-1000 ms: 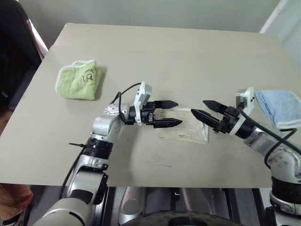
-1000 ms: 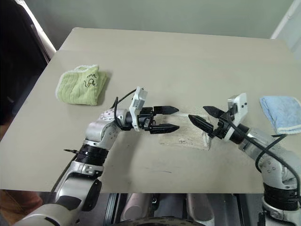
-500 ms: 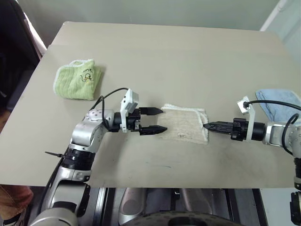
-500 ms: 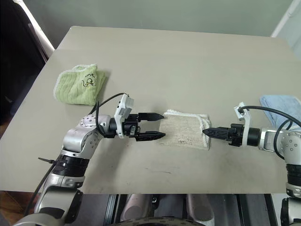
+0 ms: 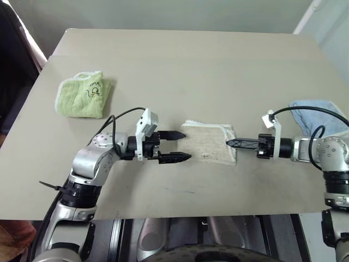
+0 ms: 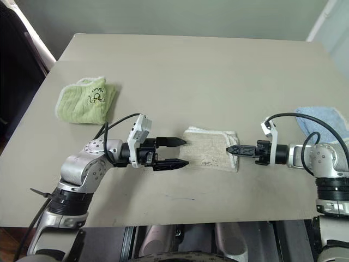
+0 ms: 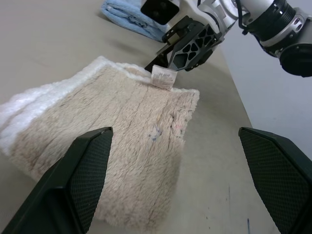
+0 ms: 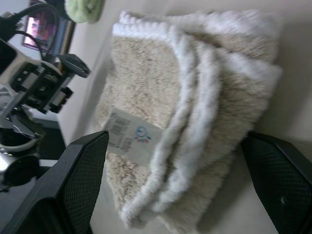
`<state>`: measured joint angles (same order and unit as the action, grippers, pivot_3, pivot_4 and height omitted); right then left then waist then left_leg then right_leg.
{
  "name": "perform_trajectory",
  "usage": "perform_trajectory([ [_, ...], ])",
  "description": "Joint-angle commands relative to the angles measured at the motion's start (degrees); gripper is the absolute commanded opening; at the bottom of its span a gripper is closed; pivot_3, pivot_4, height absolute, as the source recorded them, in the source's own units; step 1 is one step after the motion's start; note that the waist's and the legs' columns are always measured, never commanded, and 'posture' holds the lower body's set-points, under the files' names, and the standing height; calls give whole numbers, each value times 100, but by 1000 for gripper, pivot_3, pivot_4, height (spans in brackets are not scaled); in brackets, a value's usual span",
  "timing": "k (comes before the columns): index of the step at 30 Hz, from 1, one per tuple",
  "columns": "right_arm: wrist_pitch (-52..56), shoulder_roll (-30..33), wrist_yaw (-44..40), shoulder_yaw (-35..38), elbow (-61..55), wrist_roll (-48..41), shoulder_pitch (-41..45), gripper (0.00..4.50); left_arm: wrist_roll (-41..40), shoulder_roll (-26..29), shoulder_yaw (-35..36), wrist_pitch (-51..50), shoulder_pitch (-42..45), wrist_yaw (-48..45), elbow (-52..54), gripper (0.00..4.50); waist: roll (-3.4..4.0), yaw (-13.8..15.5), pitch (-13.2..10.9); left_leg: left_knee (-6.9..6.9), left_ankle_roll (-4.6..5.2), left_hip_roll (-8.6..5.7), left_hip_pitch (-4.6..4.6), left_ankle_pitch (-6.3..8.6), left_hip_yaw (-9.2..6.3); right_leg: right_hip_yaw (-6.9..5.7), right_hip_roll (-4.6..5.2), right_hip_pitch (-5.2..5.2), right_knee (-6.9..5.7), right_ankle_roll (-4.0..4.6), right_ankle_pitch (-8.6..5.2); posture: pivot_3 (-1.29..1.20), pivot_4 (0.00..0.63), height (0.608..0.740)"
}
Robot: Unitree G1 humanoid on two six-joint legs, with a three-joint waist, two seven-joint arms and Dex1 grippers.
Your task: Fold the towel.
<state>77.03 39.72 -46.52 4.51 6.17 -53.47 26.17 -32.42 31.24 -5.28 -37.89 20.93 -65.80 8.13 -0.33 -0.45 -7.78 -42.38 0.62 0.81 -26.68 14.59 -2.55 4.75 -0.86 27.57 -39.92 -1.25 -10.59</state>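
Observation:
The towel (image 5: 210, 143) lies folded in a small beige block with white edging and a small label (image 8: 131, 136) near the table's front middle. My left gripper (image 5: 182, 146) hovers open just off the towel's left edge, pointing at it, one finger (image 7: 83, 170) overlapping the cloth and the other over bare table in the left wrist view. From the other side my right gripper (image 5: 232, 143) points at the towel's right edge, turned edge-on and low over the table. Its fingers (image 8: 83, 165) stand wide apart, so it is open. Neither holds anything.
A small light-green cloth (image 5: 82, 95) with a printed drawing lies at the far left. A light-blue cloth (image 5: 316, 112) lies at the right edge, behind my right arm. The tan table (image 5: 180, 65) is bare behind the towel; its front edge is close to both arms.
Both grippers have left the space above the towel and moved apart. The left drew back to its left edge; the right rolled onto its side and sank to the right edge. The towel stayed put.

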Motion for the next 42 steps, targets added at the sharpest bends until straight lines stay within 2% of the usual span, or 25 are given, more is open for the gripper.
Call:
perform_trajectory([
  [1, 193, -153, -100, -124, -183, -57, -56, 4500, -103, -15, -5, -15, -65, 128, 381, 4466, 0, -2, 0, 3, -1, 2, 1, -1, 0, 0, -2, 0, 0, 3, -1, 0, 150, 697],
  [6, 151, -183, -108, -172, -196, 45, -90, 4500, -63, -64, -113, -11, -70, 282, 491, 4466, 0, -3, 0, 19, -9, 3, 18, -4, 1, 0, -2, -7, 0, 12, -6, 0, 150, 697],
  [9, 48, -151, -192, -264, -270, 131, -183, 3908, -51, -112, -160, -4, -52, 362, 510, 4500, 0, 0, 0, 22, -10, 3, 30, -4, 0, 0, -2, -18, 0, 14, -7, 0, 150, 697],
  [19, 18, -308, -104, -110, -356, 170, -229, 481, -27, -154, -290, 38, -13, 495, 519, 4500, -5, -1, 3, 21, -12, 3, 33, -3, 3, 0, -2, -23, 1, 13, -8, 0, 150, 697],
  [21, 26, -365, -46, 0, -369, 152, -227, 62, -24, -177, -307, 43, 7, 517, 509, 4500, -5, -3, 3, 20, -11, 2, 48, -3, 4, 0, -1, -40, 2, 13, -8, 0, 150, 697],
  [25, 105, -411, 64, 234, -545, 64, -279, 62, -24, -211, -315, 41, 57, 531, 470, 4500, -4, -2, 2, 19, -10, 1, 63, -4, 2, 1, 1, -50, 0, -34, -36, 0, 150, 697],
  [30, 326, -450, 438, 995, -1079, -314, -294, 62, -88, -161, -170, 84, 249, 348, 166, 4500, 3, 13, -2, 21, -15, 1, 48, -1, 2, 1, 0, -34, 0, 16, -6, 0, 150, 697],
  [33, 489, -535, 789, 1483, -1390, -593, -228, 62, -195, -189, -117, 46, 326, 255, 79, 4500, 3, 18, -2, 21, -17, 1, 41, 1, 3, 0, 0, -29, 1, 14, -11, 0, 150, 697],
  [36, 617, -641, 1264, 2037, -1690, -935, -144, 62, -403, -240, -126, -134, 368, 148, 104, 4500, 3, 21, -2, 21, -17, 0, 34, 2, 4, 1, 1, -24, 2, 10, -14, 0, 150, 697],
  [42, 147, -1059, 2928, 3355, -2248, -1501, -89, 62, -363, -472, -424, -194, 494, 153, 36, 4500, 3, 39, -2, 21, -12, -1, 33, 4, 3, 1, 3, -23, 2, 8, -17, 0, 150, 697],
])
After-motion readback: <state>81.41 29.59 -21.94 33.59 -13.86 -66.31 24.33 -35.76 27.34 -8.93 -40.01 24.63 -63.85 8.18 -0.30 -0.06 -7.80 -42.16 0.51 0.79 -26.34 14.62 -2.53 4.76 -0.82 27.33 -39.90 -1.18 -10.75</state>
